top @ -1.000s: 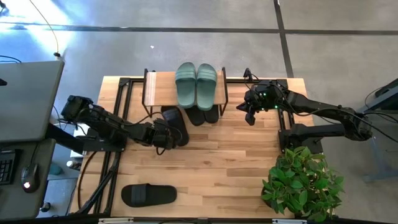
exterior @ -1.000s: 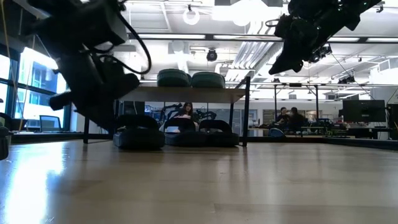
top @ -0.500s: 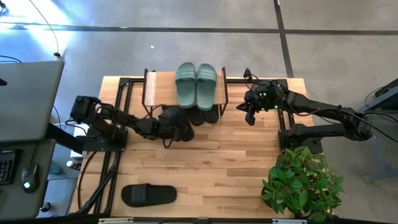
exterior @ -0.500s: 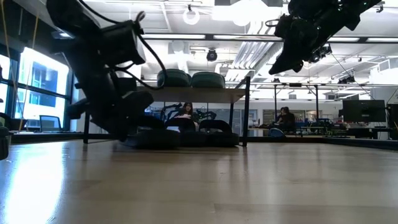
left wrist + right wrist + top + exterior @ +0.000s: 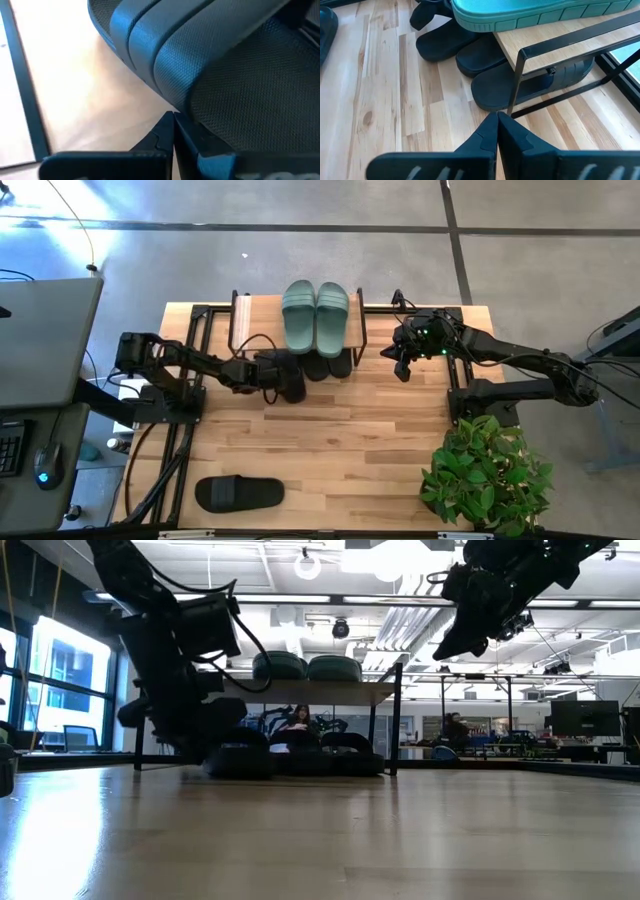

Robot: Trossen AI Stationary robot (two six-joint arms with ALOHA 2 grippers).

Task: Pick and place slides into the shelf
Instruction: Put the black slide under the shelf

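Pushing seems to be the game right now: the left gripper [image 5: 262, 372] is sitting with its fingers closed flat together, nothing pinched, pressed against the outer side of a black slide [image 5: 284, 376] at the front of the shelf [image 5: 250, 322]. A second ago that arm was folded lower on the table with the slide angled out in front of the rack; now it's stretching out nearly level and the slide is sliding in under the wooden board, next to the two other black slides [image 5: 328, 364] already tucked there. So it's nudging rather than carrying, and I'd guess this one is nearly home but still poking out a bit.

Up on the top board the green pair [image 5: 315, 315] is sitting side by side, untouched. Way down at the near edge of the table, one last black slide [image 5: 238, 493] is still waiting, well apart from everything.

Over on the right, the right gripper [image 5: 401, 366] is hanging above the table beside the shelf's end, fingers shut and empty, not budging at all.
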